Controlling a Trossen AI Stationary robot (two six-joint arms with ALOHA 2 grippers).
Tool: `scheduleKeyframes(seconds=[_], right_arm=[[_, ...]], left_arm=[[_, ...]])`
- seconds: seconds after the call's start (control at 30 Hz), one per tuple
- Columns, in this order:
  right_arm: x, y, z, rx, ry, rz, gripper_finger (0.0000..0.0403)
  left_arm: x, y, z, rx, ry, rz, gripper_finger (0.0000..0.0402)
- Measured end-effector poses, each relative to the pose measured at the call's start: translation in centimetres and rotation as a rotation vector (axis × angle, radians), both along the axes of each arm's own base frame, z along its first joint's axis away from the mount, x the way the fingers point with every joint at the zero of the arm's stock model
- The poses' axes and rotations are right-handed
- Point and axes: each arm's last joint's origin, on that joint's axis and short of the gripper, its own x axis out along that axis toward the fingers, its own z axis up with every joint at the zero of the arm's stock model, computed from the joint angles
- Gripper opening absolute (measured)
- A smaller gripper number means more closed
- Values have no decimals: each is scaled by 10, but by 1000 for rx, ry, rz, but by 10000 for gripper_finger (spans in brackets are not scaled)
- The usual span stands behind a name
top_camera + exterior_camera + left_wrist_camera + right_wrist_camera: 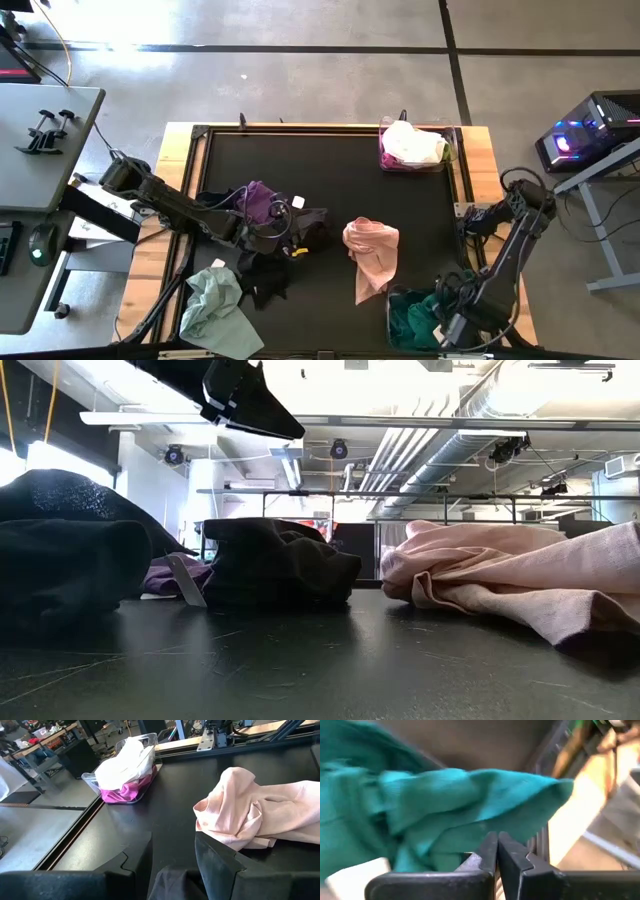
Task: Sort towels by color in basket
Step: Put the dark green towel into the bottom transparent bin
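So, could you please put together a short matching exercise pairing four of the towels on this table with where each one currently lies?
Things:
1. pink towel
2. teal towels
3. white towel
4. pale mint towel

Places:
A. on top in the clear basket at the far right corner
B. loose near the middle of the black mat
C. hanging over the near left edge
D. in the near right basket, under the right gripper

Pairs: 1-B, 2-D, 3-A, 4-C
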Motion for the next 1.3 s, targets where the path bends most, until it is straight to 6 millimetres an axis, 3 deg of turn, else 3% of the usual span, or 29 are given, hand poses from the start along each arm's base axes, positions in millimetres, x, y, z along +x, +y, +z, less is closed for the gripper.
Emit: scheduleKeyframes(seconds=[0.2,0.5,0.73,0.87,1.1,1.3], right_arm=[[4,3,-33,107,3,52,3],[25,5,-82,305,-226,152,1],[20,2,-105,358,-244,183,1],[18,7,-94,322,-229,217,1],[26,20,-39,327,-196,190,1],[38,17,-9,131,-449,350,0]], left_arm=[[1,1,0,-4,-6,4,133],[1,1,1,-6,-13,4,133],[1,1,1,2,-9,1,133],[1,1,1,9,-5,-1,133],[1,1,2,6,-12,-1,133],[1,1,2,7,-12,-1,133]])
